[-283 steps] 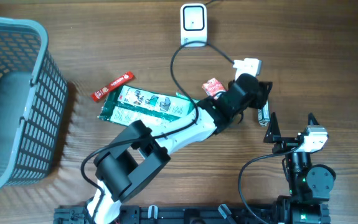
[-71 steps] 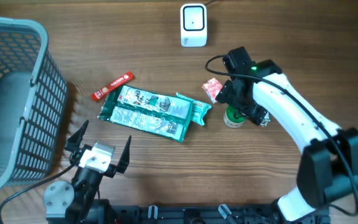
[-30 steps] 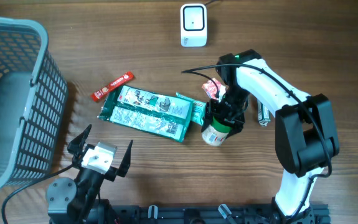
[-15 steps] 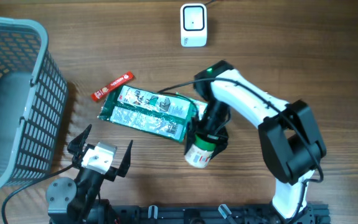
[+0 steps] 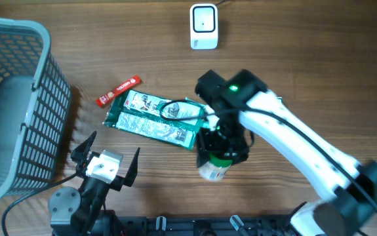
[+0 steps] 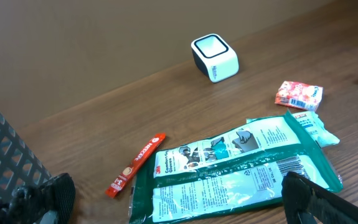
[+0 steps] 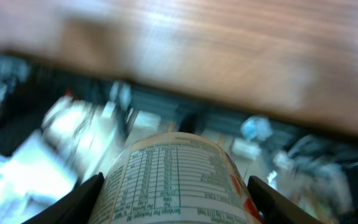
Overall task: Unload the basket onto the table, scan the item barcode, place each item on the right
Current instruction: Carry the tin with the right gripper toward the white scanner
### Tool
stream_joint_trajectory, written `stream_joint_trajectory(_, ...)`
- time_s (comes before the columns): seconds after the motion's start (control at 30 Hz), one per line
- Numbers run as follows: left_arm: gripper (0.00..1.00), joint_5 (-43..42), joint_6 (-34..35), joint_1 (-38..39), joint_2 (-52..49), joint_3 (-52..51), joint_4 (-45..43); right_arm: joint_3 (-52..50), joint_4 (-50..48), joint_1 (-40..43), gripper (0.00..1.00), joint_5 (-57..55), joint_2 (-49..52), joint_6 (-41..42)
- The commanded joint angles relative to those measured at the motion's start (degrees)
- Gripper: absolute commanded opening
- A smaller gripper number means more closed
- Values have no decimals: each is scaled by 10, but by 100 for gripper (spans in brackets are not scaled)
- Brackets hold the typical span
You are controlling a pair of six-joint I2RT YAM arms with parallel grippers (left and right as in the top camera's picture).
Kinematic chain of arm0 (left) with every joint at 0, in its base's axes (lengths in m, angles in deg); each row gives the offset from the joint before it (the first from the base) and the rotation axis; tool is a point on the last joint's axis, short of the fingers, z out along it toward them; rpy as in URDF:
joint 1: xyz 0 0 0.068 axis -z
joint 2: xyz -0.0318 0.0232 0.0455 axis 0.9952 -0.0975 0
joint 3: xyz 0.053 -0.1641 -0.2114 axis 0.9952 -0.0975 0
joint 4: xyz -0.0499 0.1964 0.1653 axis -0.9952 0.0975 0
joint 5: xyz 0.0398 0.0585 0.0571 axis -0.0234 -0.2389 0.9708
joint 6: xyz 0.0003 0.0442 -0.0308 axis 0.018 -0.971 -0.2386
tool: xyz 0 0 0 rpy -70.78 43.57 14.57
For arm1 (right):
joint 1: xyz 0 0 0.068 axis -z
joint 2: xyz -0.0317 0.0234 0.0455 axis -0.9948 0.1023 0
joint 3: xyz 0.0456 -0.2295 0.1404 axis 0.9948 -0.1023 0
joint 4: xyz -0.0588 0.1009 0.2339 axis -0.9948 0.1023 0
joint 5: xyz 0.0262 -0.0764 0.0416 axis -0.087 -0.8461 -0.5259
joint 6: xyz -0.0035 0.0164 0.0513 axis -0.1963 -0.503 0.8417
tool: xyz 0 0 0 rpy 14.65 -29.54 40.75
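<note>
Though tilted, bottle (image 5: 213, 168) clenched in R hand (image 5: 222, 152), nr green pkg (image 5: 152, 115); L hand (image 5: 113, 146) released.

Right arm (image 5: 293, 141), centre to lower right of the overhead frame: white link covers, black joint housings. One green indicator light (image 5: 233, 87) on the upper black housing; a thin black cable (image 5: 175, 103) loops beside it. Left arm (image 5: 67, 206), lower left: black cylindrical joint, silver-grey wrist block (image 5: 103, 164). Left jaws: two black, pointed fingers (image 5: 82, 148).
</note>
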Motion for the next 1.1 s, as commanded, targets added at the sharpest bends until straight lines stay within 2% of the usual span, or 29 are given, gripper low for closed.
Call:
stream_joint_trajectory(0.0, 100, -9, -3, -4, 2, -4, -1, 14, -89, 1, 49, -282, -36, 95)
stream_joint_trajectory(0.13, 100, -9, -3, -4, 2, -4, -1, -1, -275, 1, 42, -479, -30, 97)
stream_joint_trajectory(0.23, 100, -9, -3, -4, 2, -4, -1, -26, -463, 7, 44, -564, 3, 9)
stream_joint_trajectory(0.37, 100, -9, -3, -4, 2, -4, -1, -26, -592, 24, 46, -641, 63, -52)
stream_joint_trajectory(0.43, 100, -9, -3, -4, 2, -4, -1, -26, -691, 41, 46, -674, 110, -108)
stream_joint_trajectory(0.53, 100, -9, -3, -4, 2, -4, -1, -26, -819, 65, 45, -682, 165, -197)
stream_joint_trajectory(0.6, 100, -9, -3, -4, 2, -4, -1, -26, -941, 81, 48, -682, 206, -261)
stream_joint_trajectory(0.63, 100, -9, -3, -4, 2, -4, -1, -26, -989, 86, 52, -682, 223, -275)
stream_joint_trajectory(0.77, 100, -9, -3, -4, 2, -4, 19, -25, -1155, 108, 57, -646, 286, -297)
stream_joint_trajectory(0.9, 100, -9, -3, -4, 2, -4, 72, -23, -1218, 117, 57, -586, 325, -284)
stream_joint_trajectory(0.97, 100, -9, -3, -4, 2, -4, 112, -19, -1231, 117, 57, -582, 339, -244)
stream_joint_trajectory(1.07, 100, -9, -3, -4, 2, -4, 173, -1, -1234, 119, 43, -536, 354, -233)
